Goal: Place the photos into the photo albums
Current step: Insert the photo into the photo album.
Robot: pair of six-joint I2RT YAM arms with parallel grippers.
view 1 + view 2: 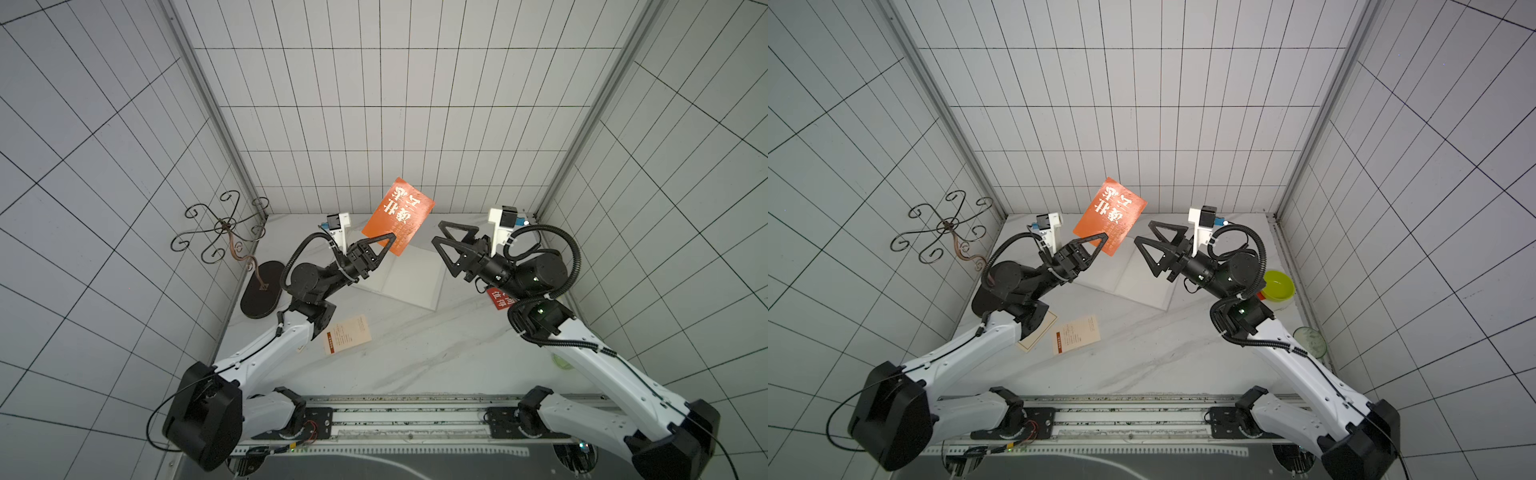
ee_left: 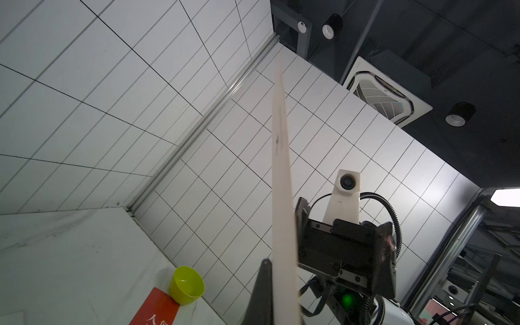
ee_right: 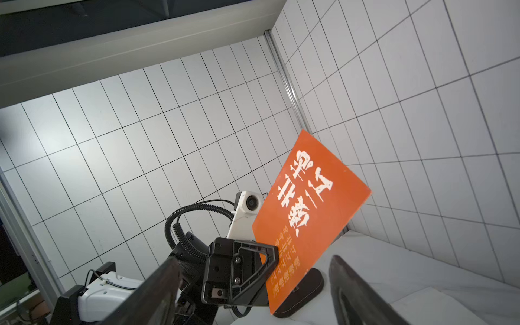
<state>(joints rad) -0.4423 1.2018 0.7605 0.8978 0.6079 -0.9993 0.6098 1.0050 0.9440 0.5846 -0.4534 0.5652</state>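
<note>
My left gripper (image 1: 392, 237) (image 1: 1104, 237) is shut on the lower edge of an orange photo (image 1: 398, 216) (image 1: 1109, 216) with white Chinese characters. It holds the photo tilted in the air above the photo album (image 1: 415, 276) (image 1: 1136, 280), which lies open on the table showing blank pages. The left wrist view shows the photo (image 2: 281, 197) edge-on beside one finger (image 2: 263, 287). My right gripper (image 1: 437, 232) (image 1: 1143, 232) (image 3: 253, 259) stands open and empty just right of the photo (image 3: 309, 213), apart from it.
A cream photo (image 1: 347, 334) (image 1: 1077, 334) lies on the table near the left arm, with another (image 1: 1038, 332) partly under that arm. A red photo (image 1: 498, 297) (image 2: 157, 306) lies under the right arm beside a yellow-green bowl (image 1: 1277, 286) (image 2: 187, 285). A wire stand (image 1: 224, 226) occupies the far-left corner.
</note>
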